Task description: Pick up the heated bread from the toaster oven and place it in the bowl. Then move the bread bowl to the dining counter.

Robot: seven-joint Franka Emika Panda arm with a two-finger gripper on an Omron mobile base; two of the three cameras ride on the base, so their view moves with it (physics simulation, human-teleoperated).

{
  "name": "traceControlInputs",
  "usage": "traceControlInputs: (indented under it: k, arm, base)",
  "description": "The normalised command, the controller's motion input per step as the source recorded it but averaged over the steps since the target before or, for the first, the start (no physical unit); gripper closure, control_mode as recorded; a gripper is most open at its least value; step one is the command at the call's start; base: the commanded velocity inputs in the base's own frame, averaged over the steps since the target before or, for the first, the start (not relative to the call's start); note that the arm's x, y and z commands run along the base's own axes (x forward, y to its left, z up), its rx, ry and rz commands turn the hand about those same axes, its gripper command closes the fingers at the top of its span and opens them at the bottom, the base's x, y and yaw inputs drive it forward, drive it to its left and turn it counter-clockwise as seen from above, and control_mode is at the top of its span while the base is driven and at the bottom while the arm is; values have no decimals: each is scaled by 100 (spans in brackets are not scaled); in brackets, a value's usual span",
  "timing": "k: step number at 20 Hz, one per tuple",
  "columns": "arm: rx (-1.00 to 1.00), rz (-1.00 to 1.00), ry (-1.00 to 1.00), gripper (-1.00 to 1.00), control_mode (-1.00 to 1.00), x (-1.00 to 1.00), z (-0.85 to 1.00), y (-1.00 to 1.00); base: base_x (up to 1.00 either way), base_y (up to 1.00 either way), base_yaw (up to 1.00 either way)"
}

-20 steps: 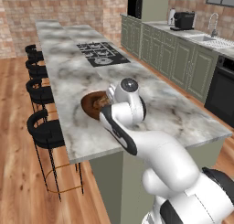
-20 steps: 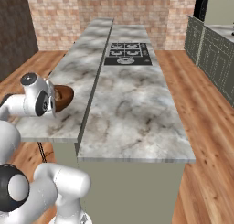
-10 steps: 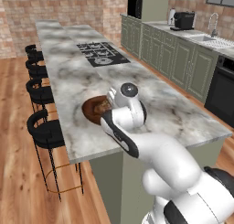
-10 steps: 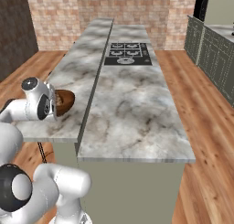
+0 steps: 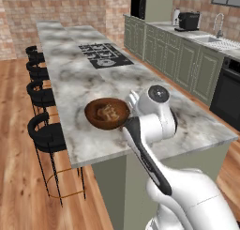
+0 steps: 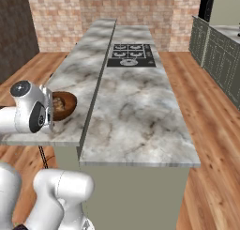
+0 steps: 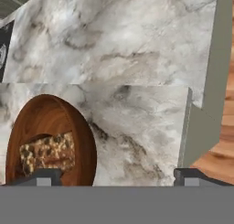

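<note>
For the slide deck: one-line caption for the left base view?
Wooden bowl holding the bread rests on the marble dining counter, white arm beside it.

Red-brown brick wall (image 6: 117, 11) closes the far end of the room. Floor is warm wood plank (image 5: 18, 187) on both sides of the island. Four black stools (image 5: 44, 133) with thin metal legs stand in a row along one side. Opposite runs a line of sage-green base cabinets (image 5: 176, 60) under a pale worktop, carrying a black appliance (image 5: 187, 20) and a tap (image 5: 218, 25). A tall unit holds a dark built-in oven (image 5: 137, 7). A dark panel (image 6: 16, 32) occupies the other side wall. Lighting is even and soft.
</note>
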Motion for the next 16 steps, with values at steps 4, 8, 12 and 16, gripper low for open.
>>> traceControlInputs:
  k: [4,8,12,16]
  arm:
    - [8,0,-12,-100,-100,-100,37,-80]
    - [7,0,-21,-100,-100,-100,28,-92]
    - [2,8,-41,-100,-100,-100,4,-67]
    - [4,-10,-5,-100,-100,-24,0,-17]
  base:
    - [0,0,0]
    - [0,0,0]
    - [0,0,0]
    - [0,0,0]
